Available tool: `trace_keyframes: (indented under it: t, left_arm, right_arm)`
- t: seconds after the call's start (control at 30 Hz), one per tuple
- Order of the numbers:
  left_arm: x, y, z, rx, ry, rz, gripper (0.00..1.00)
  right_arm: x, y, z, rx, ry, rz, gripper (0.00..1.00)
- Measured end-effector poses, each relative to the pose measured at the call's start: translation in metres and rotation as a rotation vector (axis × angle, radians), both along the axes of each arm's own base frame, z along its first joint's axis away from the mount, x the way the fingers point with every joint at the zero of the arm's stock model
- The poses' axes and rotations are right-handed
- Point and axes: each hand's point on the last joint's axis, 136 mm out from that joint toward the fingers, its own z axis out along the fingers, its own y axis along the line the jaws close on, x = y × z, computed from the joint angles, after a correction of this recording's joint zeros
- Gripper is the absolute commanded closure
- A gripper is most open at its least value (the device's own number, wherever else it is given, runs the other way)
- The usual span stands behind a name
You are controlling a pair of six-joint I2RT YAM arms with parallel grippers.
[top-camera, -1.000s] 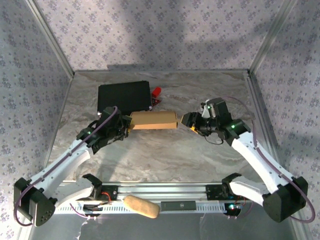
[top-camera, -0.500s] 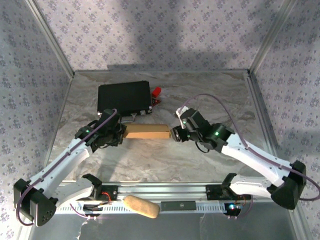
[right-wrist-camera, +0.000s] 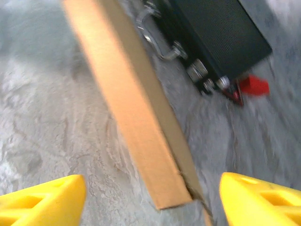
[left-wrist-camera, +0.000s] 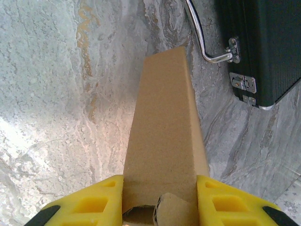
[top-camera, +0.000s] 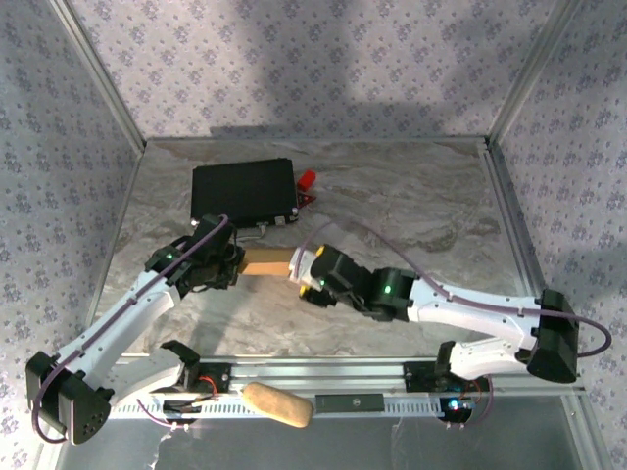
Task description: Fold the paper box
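The paper box [top-camera: 267, 261] is a folded brown cardboard carton held above the marble table between the two arms. My left gripper [left-wrist-camera: 160, 200] is shut on its left end, the yellow fingers [left-wrist-camera: 89, 202] pressing both sides, with a loose flap [left-wrist-camera: 174, 212] between them. The box [left-wrist-camera: 162, 127] stretches away from that wrist. My right gripper [top-camera: 306, 277] is at the box's right end, partly covering it. In the right wrist view the jaws stand wide open, a yellow fingertip [right-wrist-camera: 44, 200] on either side, and the box's end [right-wrist-camera: 141, 136] lies between them, untouched.
A black case [top-camera: 243, 191] with a metal handle [left-wrist-camera: 200, 33] lies just behind the box, a red object [top-camera: 307, 181] at its right corner. A tan rounded lump [top-camera: 277, 403] rests on the rail between the arm bases. Patterned walls enclose the table.
The right arm swept left along the box, from its right end to over its right half, and its jaws widened. The box moved slightly left and down with the left gripper still holding it.
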Motion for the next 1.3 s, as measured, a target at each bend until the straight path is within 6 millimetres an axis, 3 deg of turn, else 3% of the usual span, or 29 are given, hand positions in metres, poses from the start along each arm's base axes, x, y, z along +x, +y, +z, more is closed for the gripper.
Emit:
trace_keyframes:
  t: [0.03, 0.1, 0.33, 0.57, 0.73, 0.83, 0.93, 1.07, 1.2, 1.3]
  left_arm:
    - [0.0, 0.001, 0.0, 0.001, 0.001, 0.002, 0.84]
    - [0.0, 0.001, 0.0, 0.001, 0.002, 0.003, 0.84]
    - [0.0, 0.001, 0.0, -0.001, 0.004, 0.002, 0.85]
    - [-0.001, 0.002, 0.003, -0.007, -0.009, 0.005, 0.85]
    - [-0.001, 0.004, 0.005, -0.01, -0.015, 0.006, 0.84]
    - [0.0, 0.004, 0.006, -0.015, -0.017, 0.009, 0.82]
    - [0.0, 0.004, 0.007, -0.022, -0.018, 0.009, 0.67]
    - [-0.001, 0.005, 0.01, -0.019, -0.035, -0.012, 0.35]
    - [0.0, 0.012, 0.03, 0.015, -0.1, -0.051, 0.1]
    - [0.003, 0.016, 0.057, 0.046, -0.186, -0.106, 0.1]
  right_arm:
    - [-0.004, 0.001, -0.004, -0.03, -0.021, 0.036, 0.16]
    - [-0.001, 0.004, -0.01, -0.089, -0.058, 0.08, 0.01]
    - [0.024, 0.032, -0.024, -0.267, -0.15, 0.133, 0.02]
    - [0.041, 0.046, -0.051, -0.41, -0.171, 0.134, 0.27]
    - [0.049, 0.052, -0.051, -0.432, -0.174, 0.118, 0.48]
    - [0.052, 0.053, -0.048, -0.431, -0.162, 0.109, 0.53]
    - [0.05, 0.053, -0.05, -0.434, -0.145, 0.117, 0.55]
    - [0.047, 0.053, -0.052, -0.425, -0.112, 0.126, 0.57]
    - [0.041, 0.044, -0.058, -0.452, -0.044, 0.149, 0.57]
    - [0.035, 0.039, -0.053, -0.445, 0.015, 0.163, 0.58]
